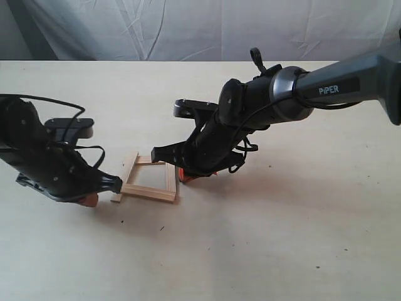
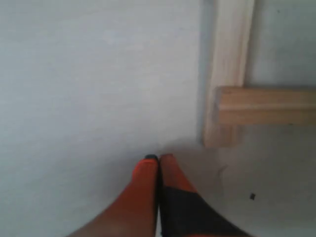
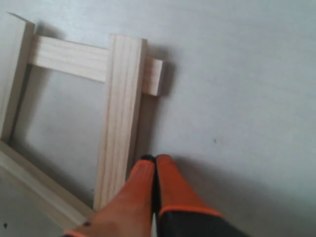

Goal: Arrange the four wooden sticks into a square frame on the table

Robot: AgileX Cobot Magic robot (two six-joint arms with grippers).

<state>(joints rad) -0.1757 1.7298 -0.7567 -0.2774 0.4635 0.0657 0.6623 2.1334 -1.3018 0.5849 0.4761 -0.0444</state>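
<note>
Two black jointed arms (image 1: 44, 160) with thin black cables (image 1: 257, 59). The right arm (image 1: 250, 106) has a grey tube (image 1: 369, 70) reading PiPER in white. Tapered orange fingers (image 3: 170, 182), black further up.

The square frame of four flat tan wooden sticks (image 1: 149, 192) lies on the cream tabletop (image 1: 282, 238), left of centre. The left pincer (image 1: 91, 200) is just beside its near left corner, and the right pincer (image 1: 184, 177) is just beside its right side.

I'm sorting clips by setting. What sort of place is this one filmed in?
Probably a lab or test bench for robots, not a home: a plain cream table, a wrinkled white cloth backdrop hung behind it, and two black robot arms, one marked PiPER, beside a small wooden stick frame.
</note>
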